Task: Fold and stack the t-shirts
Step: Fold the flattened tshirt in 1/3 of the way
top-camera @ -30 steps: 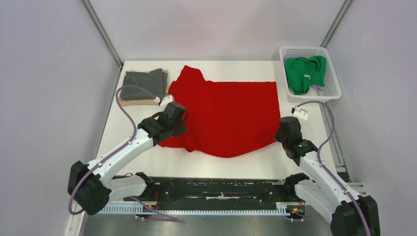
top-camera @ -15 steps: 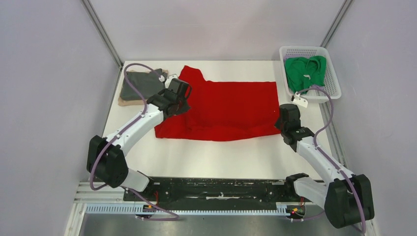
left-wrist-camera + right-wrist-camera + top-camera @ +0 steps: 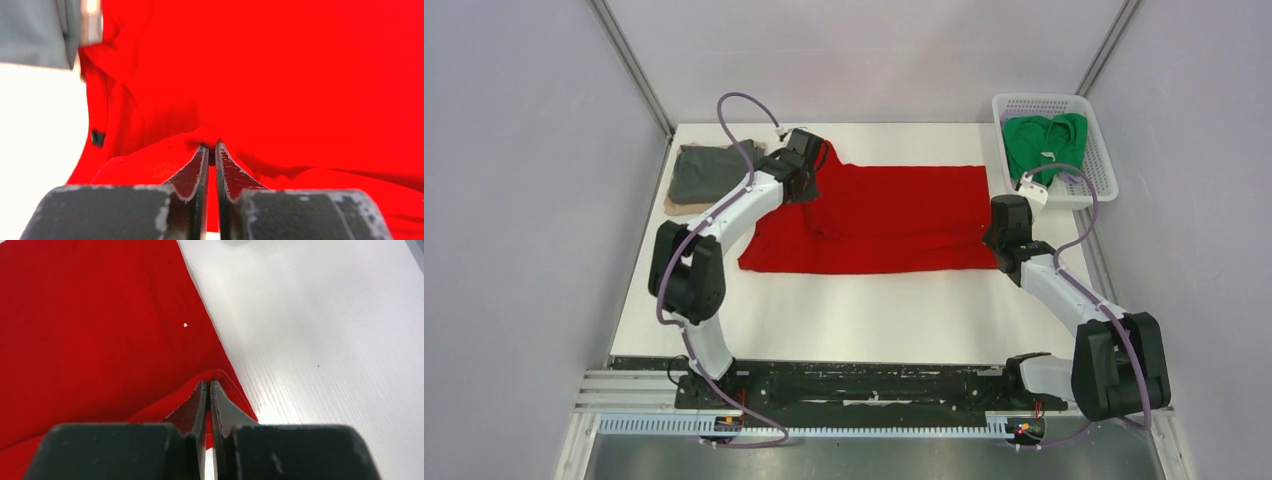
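Bare counter (image 3: 864,315) strip nearside of red t-shirt (image 3: 894,215), basket (image 3: 1039,101) blocking far right corner, folded grey t-shirt (image 3: 704,172) far left

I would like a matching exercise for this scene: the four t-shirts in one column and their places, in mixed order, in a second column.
1. red t-shirt
2. green t-shirt
3. dark grey t-shirt
4. tan t-shirt

A. in the white basket
B. folded, on top of the pile at the far left corner of the table
C. at the bottom of that pile
D. across the middle of the table, pinched by the left tool and the right tool

Pairs: 1-D, 2-A, 3-B, 4-C
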`<state>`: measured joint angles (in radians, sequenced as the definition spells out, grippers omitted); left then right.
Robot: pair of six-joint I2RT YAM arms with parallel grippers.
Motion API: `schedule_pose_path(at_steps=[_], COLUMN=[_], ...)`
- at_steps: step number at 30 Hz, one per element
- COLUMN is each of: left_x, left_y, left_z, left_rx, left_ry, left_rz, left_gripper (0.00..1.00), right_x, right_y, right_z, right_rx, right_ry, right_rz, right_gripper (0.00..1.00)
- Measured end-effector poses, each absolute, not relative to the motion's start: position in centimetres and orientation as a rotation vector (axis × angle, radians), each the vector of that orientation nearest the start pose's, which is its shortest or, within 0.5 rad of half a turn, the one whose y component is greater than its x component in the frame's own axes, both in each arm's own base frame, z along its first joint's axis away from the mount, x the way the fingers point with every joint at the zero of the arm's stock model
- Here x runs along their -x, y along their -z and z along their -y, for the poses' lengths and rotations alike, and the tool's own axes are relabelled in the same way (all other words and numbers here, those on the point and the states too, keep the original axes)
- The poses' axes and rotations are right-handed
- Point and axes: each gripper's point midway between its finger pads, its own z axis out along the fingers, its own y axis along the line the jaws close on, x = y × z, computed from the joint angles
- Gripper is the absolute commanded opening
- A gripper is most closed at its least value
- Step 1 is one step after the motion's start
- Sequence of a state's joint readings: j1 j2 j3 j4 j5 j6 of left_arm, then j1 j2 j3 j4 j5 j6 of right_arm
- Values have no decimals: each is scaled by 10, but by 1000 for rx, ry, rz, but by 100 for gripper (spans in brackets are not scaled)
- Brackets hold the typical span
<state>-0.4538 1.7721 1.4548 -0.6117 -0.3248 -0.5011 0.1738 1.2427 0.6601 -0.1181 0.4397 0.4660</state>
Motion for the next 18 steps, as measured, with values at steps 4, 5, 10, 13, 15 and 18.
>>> schedule_pose_path(at_steps=[4,5,10,13,15,18], left_x=[-442,-449,-488,-494,-490,-470], left_y=[-118,-114,-102,-105,-112,-124], left_z=[158,156,150,145,143,138], left_rx=[125,118,97,112,117,135], left_ry=[-34,-41,-89,-105,-107,-85], left_rz=[-2448,-2459,-2486,-2493,-2495,-2491], left_gripper=[59,69,100,100,100,100], right_x=[-341,-343,-354,-363,-365,-365], right_y=[-89,-88,-84,-98,-109,-119], right_z=[5,7,22,30,31,23], right_rx=[-554,-560,-595,-608,-601,-571], right_ry=[166,176,237,267,265,194], right_rz=[-2137,-2138,-2143,-2108,-2083,-2066], right_gripper=[19,30,90,98,98,98])
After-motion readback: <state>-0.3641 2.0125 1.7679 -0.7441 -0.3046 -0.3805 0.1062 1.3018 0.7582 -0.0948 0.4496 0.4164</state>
